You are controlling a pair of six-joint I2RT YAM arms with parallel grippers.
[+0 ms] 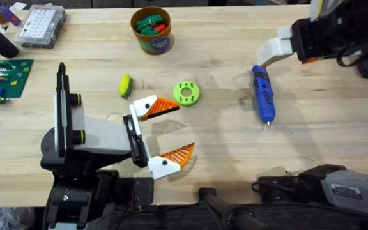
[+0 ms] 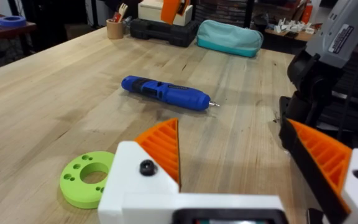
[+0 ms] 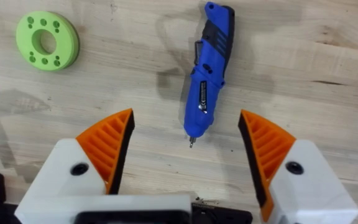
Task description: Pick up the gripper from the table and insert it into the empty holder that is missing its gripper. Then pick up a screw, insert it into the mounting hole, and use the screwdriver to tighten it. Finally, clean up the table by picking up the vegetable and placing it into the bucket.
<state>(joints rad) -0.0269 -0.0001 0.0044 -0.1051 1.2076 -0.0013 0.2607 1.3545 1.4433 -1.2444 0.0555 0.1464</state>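
The right end effector (image 3: 185, 149) hangs released above the surface (image 1: 222, 137), its two orange-ribbed fingers (image 3: 107, 146) spread wide to either side of the screwdriver's bit end, grasping nothing. The screwdriver (image 3: 207, 68) lies flat on the wood, apart from both pads, its thin silver tip pointing between them and its black rear end farthest from them. The risk, as I judge it, is in where the fingers close: coming down around the tip rather than the thicker blue body, they could pinch a narrow, tapering part, and the tool could pivot, roll or squirt out along the grain. A grip far from the middle would also leave it hanging nose-down and hard to aim at a mounting hole. The left end effector (image 1: 165, 131) is likewise released and empty, low over the surface near the green ring-shaped disc (image 1: 186, 93); if either arm reaches across the middle, the two could collide or knock the disc. Farther out, the vegetable (image 1: 125, 85) rests on the surface just beyond the left fingers, well apart from the bucket (image 1: 152, 29), which already holds small toy pieces; a careless sweep could push the vegetable away before cleanup.
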